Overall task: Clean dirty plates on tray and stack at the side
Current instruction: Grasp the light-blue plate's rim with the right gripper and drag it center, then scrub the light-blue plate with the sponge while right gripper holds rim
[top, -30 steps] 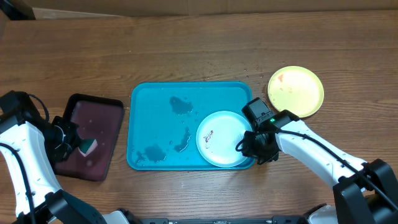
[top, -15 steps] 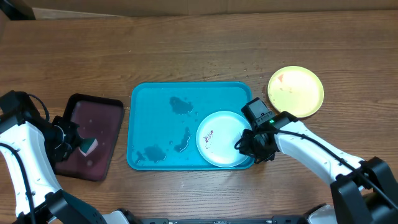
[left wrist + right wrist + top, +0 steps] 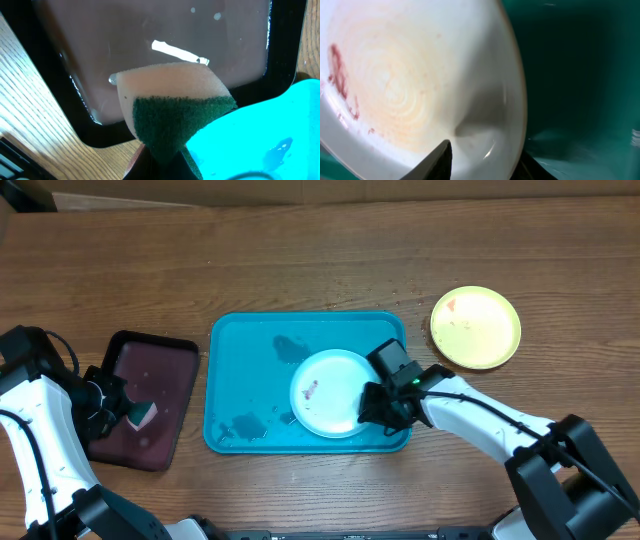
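A white plate with a small red smear lies on the turquoise tray, near its middle right. My right gripper is part open around the plate's right rim. In the right wrist view the white plate fills the left and middle of the frame and its rim runs between the dark fingertips. A yellow-green plate lies on the table right of the tray. My left gripper is shut on a sponge over the small maroon tray. The sponge shows its green scrub side.
The turquoise tray carries several wet patches left of the plate. The maroon tray with its black rim sits just left of the turquoise one. Bare wooden table lies behind both trays.
My right gripper has slid the white plate left, from the tray's right front corner toward its middle. The left arm and sponge have stayed still.
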`<state>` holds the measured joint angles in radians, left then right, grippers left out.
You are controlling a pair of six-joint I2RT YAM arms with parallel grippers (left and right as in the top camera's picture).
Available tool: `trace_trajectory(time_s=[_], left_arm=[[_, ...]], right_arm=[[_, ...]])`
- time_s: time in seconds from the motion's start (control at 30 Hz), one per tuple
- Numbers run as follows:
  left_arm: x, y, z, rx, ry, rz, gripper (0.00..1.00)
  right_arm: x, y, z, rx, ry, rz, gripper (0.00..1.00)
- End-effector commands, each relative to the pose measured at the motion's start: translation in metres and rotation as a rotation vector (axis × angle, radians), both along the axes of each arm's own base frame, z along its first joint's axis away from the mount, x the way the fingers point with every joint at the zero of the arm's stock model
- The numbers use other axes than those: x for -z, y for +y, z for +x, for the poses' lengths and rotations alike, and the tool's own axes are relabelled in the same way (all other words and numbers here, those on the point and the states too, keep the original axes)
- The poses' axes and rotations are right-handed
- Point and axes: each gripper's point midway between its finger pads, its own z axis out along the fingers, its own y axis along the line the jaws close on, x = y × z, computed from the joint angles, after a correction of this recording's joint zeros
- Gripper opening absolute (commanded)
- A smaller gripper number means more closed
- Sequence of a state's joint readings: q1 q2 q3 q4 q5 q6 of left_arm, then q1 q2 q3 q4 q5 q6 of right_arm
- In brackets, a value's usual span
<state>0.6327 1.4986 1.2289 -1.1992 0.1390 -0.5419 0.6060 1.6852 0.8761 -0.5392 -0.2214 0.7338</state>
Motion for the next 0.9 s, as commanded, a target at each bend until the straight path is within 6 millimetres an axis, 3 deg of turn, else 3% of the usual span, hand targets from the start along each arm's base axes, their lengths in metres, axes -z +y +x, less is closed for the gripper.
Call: trace_trajectory(time_s=[0.0, 0.1, 0.27, 0.37, 0.5, 0.77, 0.87], left_arm=[[0.004, -0.002, 0.000, 0.026, 0.001, -0.012, 0.04], [0.004, -0.002, -0.001, 0.025, 0.003, -0.013, 0.04], [0.004, -0.003, -0.001, 0.026, 0.003, -0.014, 0.04], [0.004, -0.003, -0.001, 0.026, 0.003, -0.014, 0.04], [0.003, -0.003, 0.000, 0.026, -0.001, -0.016, 0.04], [0.003, -0.003, 0.000, 0.027, -0.004, -0.018, 0.05], [0.003, -0.003, 0.000, 0.042, -0.005, -0.016, 0.04]], right_arm=[[0.007, 0.016, -0.012, -0.104, 0.012, 0.022, 0.37], [0.001, 0.009, -0.003, -0.098, -0.008, -0.035, 0.41], [-0.020, -0.005, 0.033, -0.012, -0.049, -0.043, 0.43], [-0.022, -0.016, 0.044, 0.031, -0.057, -0.039, 0.43], [-0.013, -0.020, 0.041, 0.037, -0.028, -0.052, 0.43], [0.017, 0.014, 0.016, -0.036, 0.041, -0.042, 0.43], [0.021, 0.025, 0.016, -0.056, 0.025, -0.030, 0.33]])
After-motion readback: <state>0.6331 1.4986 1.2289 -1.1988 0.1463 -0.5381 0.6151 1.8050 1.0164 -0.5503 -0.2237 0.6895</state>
